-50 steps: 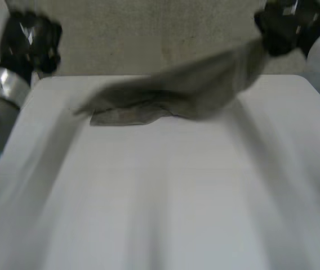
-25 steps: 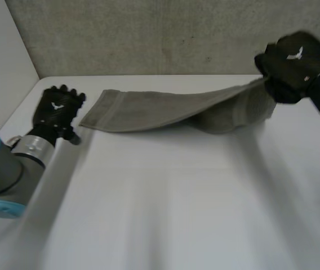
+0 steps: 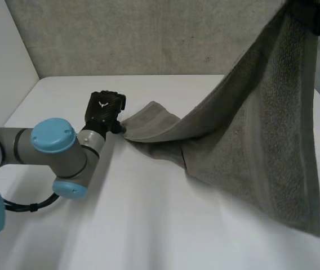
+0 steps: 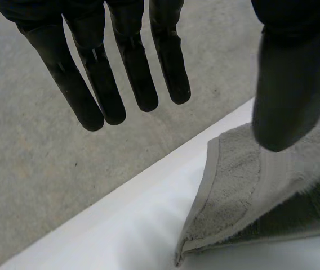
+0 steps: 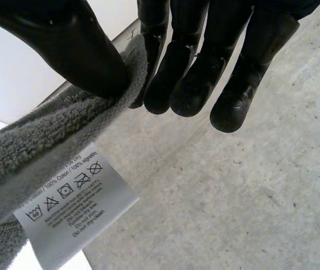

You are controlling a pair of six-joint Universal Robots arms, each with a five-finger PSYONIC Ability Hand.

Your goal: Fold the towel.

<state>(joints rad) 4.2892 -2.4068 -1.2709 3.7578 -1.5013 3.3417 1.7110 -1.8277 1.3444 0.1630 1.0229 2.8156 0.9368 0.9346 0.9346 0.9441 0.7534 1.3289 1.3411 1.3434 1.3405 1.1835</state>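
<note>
Grey towel (image 3: 261,129) pinched at its edge by R hand (image 5: 64,39); white care label (image 5: 72,205) below reads "100% algodón". L hand (image 4: 120,67) relaxed, fingers straight, at towel's far corner.

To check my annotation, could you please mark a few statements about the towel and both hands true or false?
The right hand pinches the towel between thumb and fingers. True.
The towel lies flat on the table. False: one end is raised high, the other rests on the table.
The left hand has straight fingers beside the towel's low corner. True.
A care label hangs by the left hand. False: the care label hangs by the right hand's thumb.
</note>
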